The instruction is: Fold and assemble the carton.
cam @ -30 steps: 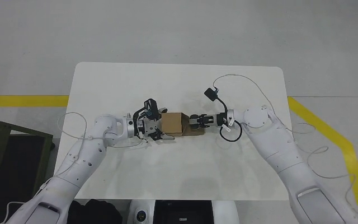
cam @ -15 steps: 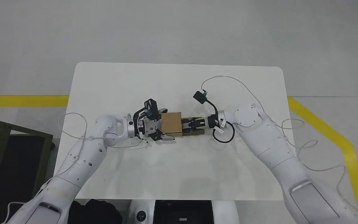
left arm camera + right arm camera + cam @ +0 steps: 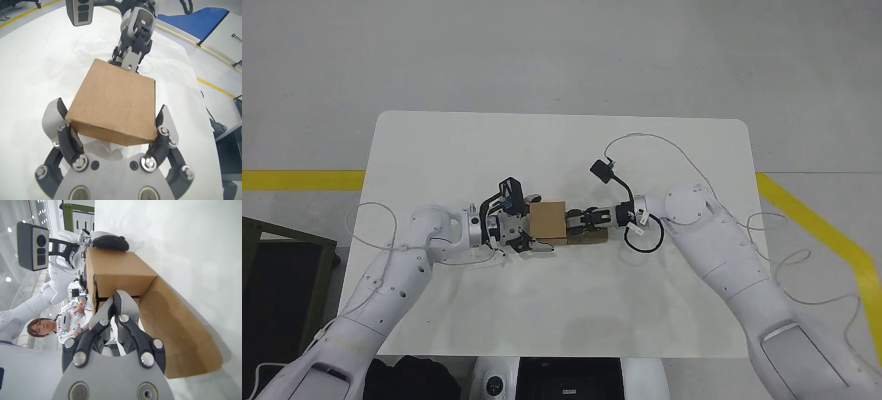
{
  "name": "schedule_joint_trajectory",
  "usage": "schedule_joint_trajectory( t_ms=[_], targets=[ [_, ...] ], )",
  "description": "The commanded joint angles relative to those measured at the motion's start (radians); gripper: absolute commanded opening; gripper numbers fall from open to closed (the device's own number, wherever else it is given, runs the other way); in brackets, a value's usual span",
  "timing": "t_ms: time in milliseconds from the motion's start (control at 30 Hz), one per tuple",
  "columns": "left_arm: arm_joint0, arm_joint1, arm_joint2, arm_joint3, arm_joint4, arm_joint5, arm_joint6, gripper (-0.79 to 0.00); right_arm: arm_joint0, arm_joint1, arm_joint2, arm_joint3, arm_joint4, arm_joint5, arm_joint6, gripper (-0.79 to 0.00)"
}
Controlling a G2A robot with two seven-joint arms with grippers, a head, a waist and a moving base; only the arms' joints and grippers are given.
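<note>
**Spotter:** What was your carton (image 3: 547, 220) like at that moment?

**Checker:** It was plain brown corrugated cardboard, matte, folded up into a squat box with crisp edges. It sat on the smooth white table (image 3: 442, 150), close to the middle. In your left wrist view the carton (image 3: 115, 102) showed a flat, closed top panel and a slightly ragged corner at the near end. One broad flap (image 3: 174, 328) with a rounded corner lay open and flat on the tabletop, running out from the box's 3 o'clock end.

**Spotter:** And where did it lie relative to your jaws?

**Checker:** From above, your left gripper (image 3: 530, 223) was at the box's 9 o'clock end. Its jaws were spread wide across that end, and the black rubber pads (image 3: 63, 111) sat beside the two near corners, so the carton was between them but not clamped. Your right gripper (image 3: 577, 218) came in from 3 o'clock. Its metal fingers were pinched together with nothing between them. In your right wrist view the right gripper (image 3: 115, 294) had its tips against the box's end face (image 3: 121, 285), at the dark seam there, with the open flap lying beside them.
</note>
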Motion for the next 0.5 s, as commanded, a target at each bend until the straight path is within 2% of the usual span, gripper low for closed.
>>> schedule_joint_trajectory(
  t_ms=[0,167,300,467],
  targets=[
    [0.003,0.000,-0.005,-0.003,-0.009,-0.001,0.004,0.000,-0.010,0.014,0.028,-0.024,-0.016,0.018,0.006,-0.785],
    [0.008,0.002,-0.015,-0.014,-0.016,-0.003,-0.002,0.000,-0.049,0.055,0.111,-0.109,-0.076,0.084,0.027,-0.763],
    [0.011,0.002,-0.019,-0.019,-0.015,-0.003,-0.007,0.000,-0.096,0.088,0.182,-0.176,-0.115,0.139,0.048,-0.628],
    [0.014,0.002,-0.020,-0.025,-0.013,-0.006,-0.011,0.000,-0.144,0.116,0.243,-0.220,-0.164,0.175,0.066,-0.554]
  ],
)
